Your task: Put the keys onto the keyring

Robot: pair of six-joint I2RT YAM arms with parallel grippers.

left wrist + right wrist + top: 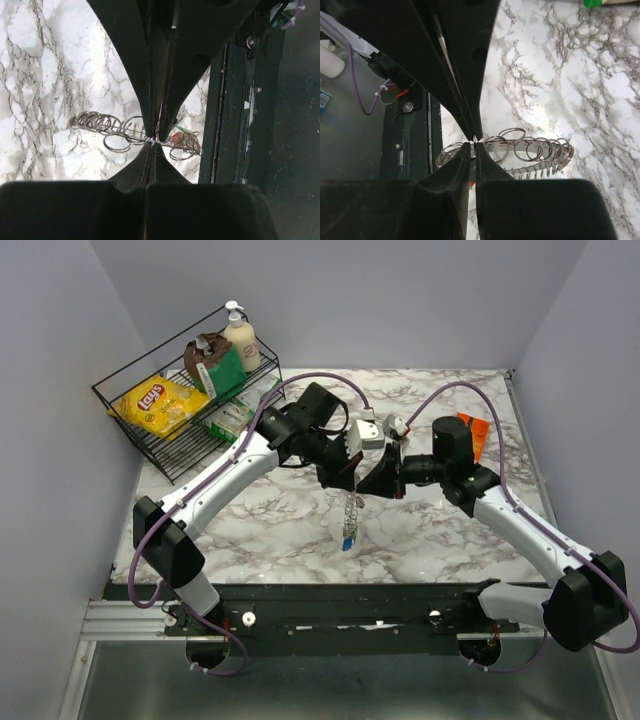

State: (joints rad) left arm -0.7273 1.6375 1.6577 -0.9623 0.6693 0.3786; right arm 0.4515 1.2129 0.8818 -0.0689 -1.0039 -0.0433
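Observation:
The keyring (352,506) hangs over the middle of the marble table between both grippers, with a blue key (348,541) dangling from its low end. In the left wrist view my left gripper (155,140) is shut on the keyring (115,129); it carries many small wire loops and a red key head (177,136) shows just past the fingers. In the right wrist view my right gripper (474,144) stands a narrow slit apart around the toothed band of the keyring (530,146). My left gripper (343,472) and right gripper (368,480) meet tip to tip.
A black wire basket (125,425) at the back left holds a yellow chips bag (160,403), a pump bottle (240,338) and other packets. An orange object (476,430) lies at the back right. The dark mounting rail (350,605) runs along the near table edge.

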